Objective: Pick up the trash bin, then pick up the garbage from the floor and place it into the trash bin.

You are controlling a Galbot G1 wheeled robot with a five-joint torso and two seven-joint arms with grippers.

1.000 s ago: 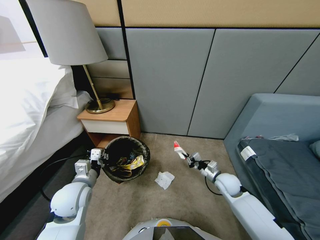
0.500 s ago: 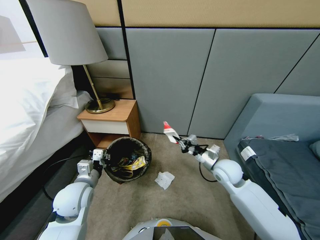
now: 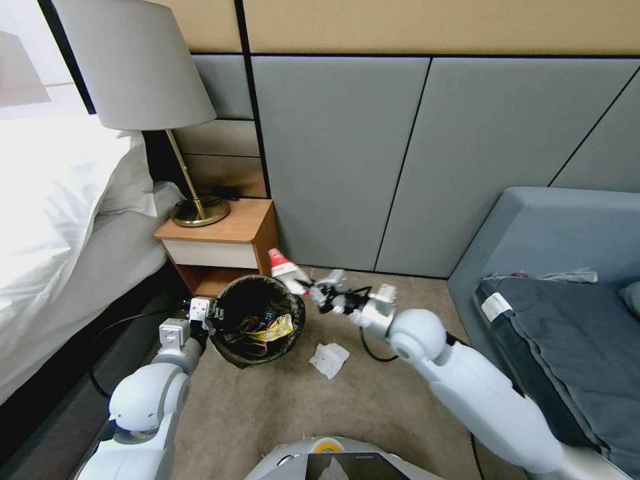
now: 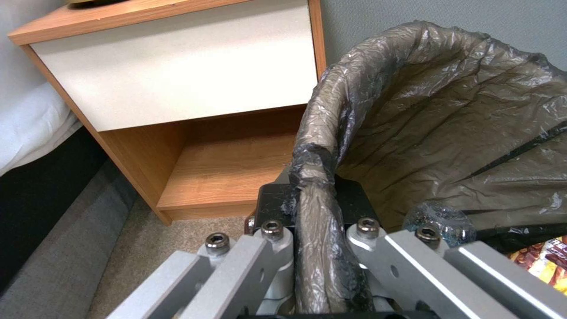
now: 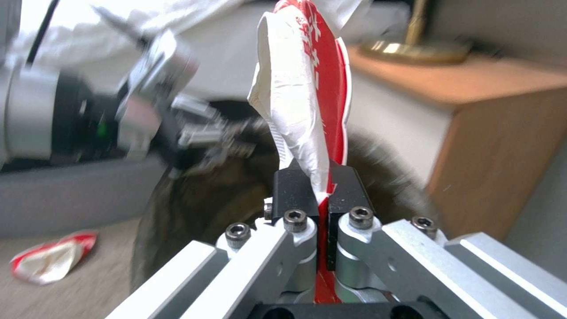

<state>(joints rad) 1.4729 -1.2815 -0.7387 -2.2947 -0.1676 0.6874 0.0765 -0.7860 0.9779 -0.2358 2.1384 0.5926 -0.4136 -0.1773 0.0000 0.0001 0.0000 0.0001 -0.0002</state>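
Packet print is blurred, unreadable. Right tool [image 3: 308,288] clamped on a red-and-white snack packet [image 3: 285,268], held above the far-right rim of the trash bin [image 3: 230,350]. Left tool [image 4: 313,208] clamped on the bin's near-left rim, over the bag liner [image 4: 449,133]. Bin is held up off the carpet in front of the nightstand [image 3: 223,248]; yellow wrappers [image 3: 277,329] inside, contents partly hidden. White tissue [image 3: 329,359] lies on the floor right of the bin. Another red-and-white packet [image 5: 50,261] lies on the carpet beside the bin.
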